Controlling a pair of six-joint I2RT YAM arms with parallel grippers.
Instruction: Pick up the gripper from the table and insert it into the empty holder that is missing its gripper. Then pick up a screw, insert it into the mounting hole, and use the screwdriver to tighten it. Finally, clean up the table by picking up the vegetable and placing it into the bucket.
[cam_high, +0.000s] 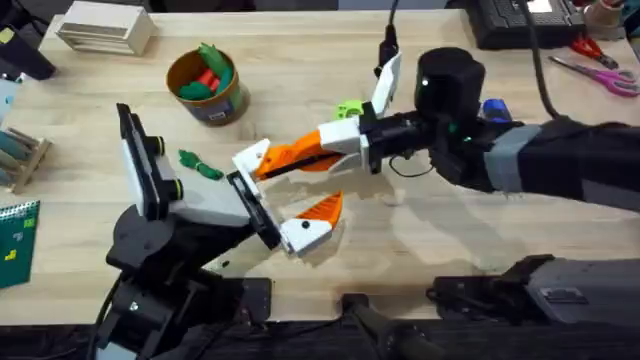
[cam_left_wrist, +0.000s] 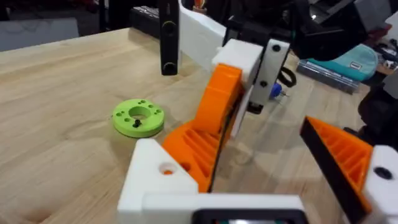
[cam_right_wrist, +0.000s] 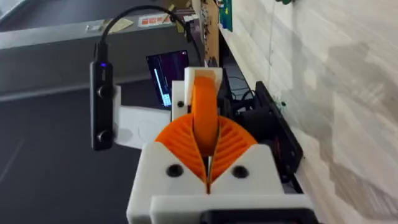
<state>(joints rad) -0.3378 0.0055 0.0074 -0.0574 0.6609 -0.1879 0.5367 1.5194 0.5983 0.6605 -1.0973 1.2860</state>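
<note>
My right gripper (cam_high: 303, 155) is shut on the orange gripper (cam_right_wrist: 205, 106), whose far end meets the white holder (cam_right_wrist: 200, 78) of the left arm. From the left wrist the ribbed orange gripper (cam_left_wrist: 189, 149) lies against that holder (cam_left_wrist: 155, 180). My left gripper (cam_high: 292, 192) stands open, its other finger (cam_high: 325, 208) bearing an orange pad. The dark green vegetable (cam_high: 200, 163) lies on the table (cam_high: 420, 240) left of the holder (cam_high: 250, 158). The brown-gold bucket (cam_high: 207, 85) stands behind it. The blue screwdriver (cam_high: 495, 108) peeks out behind the right arm.
A green ring-shaped disc (cam_high: 348, 108) lies just behind the right gripper and also shows from the left wrist as the disc (cam_left_wrist: 138, 118). Red and green toy vegetables fill the bucket. Pink-handled scissors (cam_high: 600, 75) lie far right, and a white box (cam_high: 105, 28) sits at the back left.
</note>
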